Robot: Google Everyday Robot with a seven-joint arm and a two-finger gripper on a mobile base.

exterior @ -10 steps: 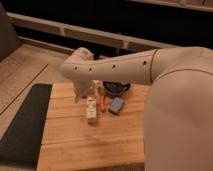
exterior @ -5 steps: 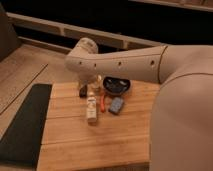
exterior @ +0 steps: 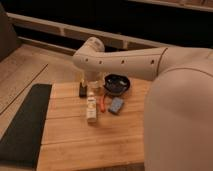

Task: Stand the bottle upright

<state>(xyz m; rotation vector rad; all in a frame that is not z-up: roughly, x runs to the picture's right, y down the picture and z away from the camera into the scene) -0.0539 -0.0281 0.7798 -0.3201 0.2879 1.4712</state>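
We find the gripper point(exterior: 88, 88) spread and empty at twelve o'clock of the bottle point(exterior: 91, 109), seemingly flat on the table point(exterior: 65, 135). Risk: off-centre pinch rolls it into the orange stick point(exterior: 102, 103) at three o'clock.

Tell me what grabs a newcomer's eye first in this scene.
The big pale robot arm dominates, sweeping in from the right edge across the far side of the wooden table. Its end effector hangs open by the far end of the small bottle, which lies on the wood. A black bowl and a blue block sit just to the right of the bottle.
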